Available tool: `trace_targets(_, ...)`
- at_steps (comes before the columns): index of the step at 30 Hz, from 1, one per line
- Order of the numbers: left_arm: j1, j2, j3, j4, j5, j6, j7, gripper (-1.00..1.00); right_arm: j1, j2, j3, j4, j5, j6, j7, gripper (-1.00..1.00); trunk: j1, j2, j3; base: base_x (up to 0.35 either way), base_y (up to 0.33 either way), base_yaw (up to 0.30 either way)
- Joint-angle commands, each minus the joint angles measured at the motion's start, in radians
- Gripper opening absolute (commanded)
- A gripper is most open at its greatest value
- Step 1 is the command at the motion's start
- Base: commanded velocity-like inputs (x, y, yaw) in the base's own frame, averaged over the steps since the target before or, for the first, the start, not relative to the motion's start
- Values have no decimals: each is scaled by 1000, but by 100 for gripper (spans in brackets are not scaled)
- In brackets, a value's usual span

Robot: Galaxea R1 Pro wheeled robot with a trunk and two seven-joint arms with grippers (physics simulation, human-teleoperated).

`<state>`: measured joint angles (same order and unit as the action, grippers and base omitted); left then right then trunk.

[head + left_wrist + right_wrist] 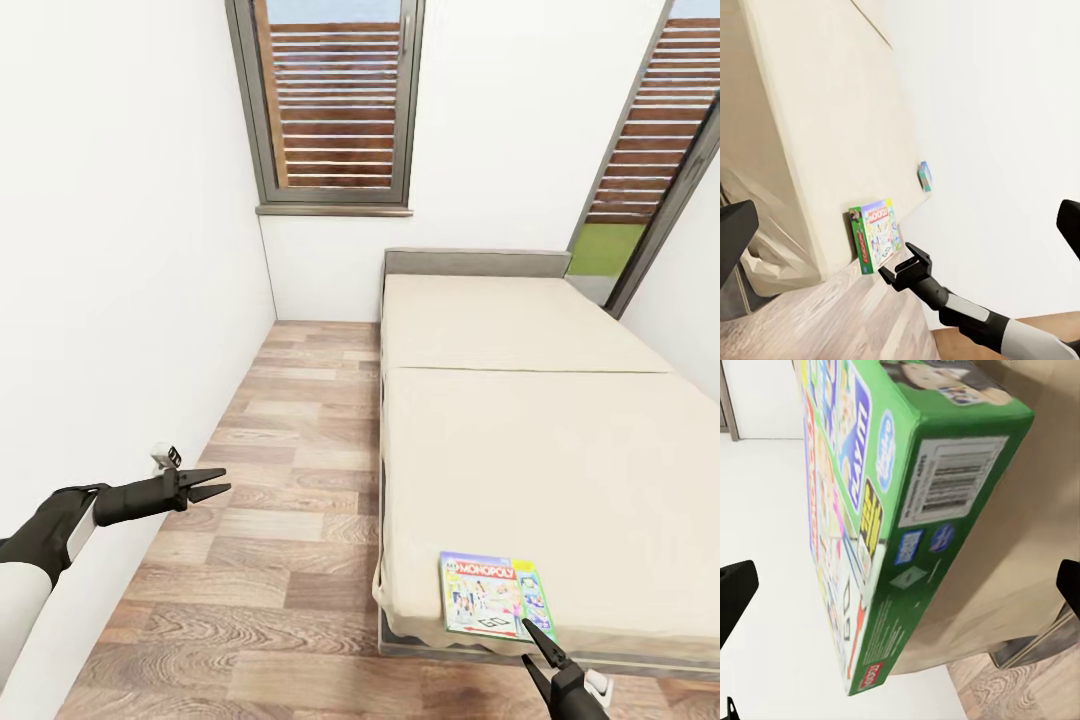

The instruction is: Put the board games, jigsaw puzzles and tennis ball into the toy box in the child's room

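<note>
Jaws on the right gripper (537, 655) stand spread, two dark fingers in a V just at the near corner of the flat green-edged "MONOPOLY" board game box (495, 595), gripping nothing; whether a fingertip touches the box I cannot tell. Over on the left, the left gripper (212, 485) hangs above the wood plank floor (290, 520) close to the white wall (120, 250), its jaws parted too and empty.

That game box lies flat at the near edge of the low bed with the plain cream mattress (530, 430), face up, its near end over the thin grey frame (450, 648). From the right wrist view the box's green side (945, 532) with a barcode label looms large, tilted across the frame, mattress behind it.

From the left wrist view, the same box (875, 234) sits at the mattress edge (817, 135) with the right arm's gripper (904, 268) just beside it, and farther along the mattress lies a second small flat box (925, 177), too small to read.

Two windows with brown slatted shutters (335, 100) stand behind the bed; the right one is cut off by the edge of the picture.
</note>
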<state>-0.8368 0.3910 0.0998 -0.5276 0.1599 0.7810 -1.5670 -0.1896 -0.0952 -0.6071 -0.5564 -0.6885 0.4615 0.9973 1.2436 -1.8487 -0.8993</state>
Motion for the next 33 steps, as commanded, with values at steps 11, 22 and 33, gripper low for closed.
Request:
trace_targets(11, 0, 0, 0, 0, 0, 11, -4, 100, -1, 0, -2, 0, -5, 9, 0, 100, 0, 0, -1, 53, 0, 0)
trace_targets(22, 0, 0, 0, 0, 0, 11, -4, 100, -1, -1, -2, 0, -5, 8, -2, 100, 0, 0, -1, 11, 0, 0)
trace_targets(33, 0, 0, -1, 0, 0, 11, -4, 100, -1, -1, -2, 0, -4, 9, -2, 100, 0, 0, -1, 8, 0, 0)
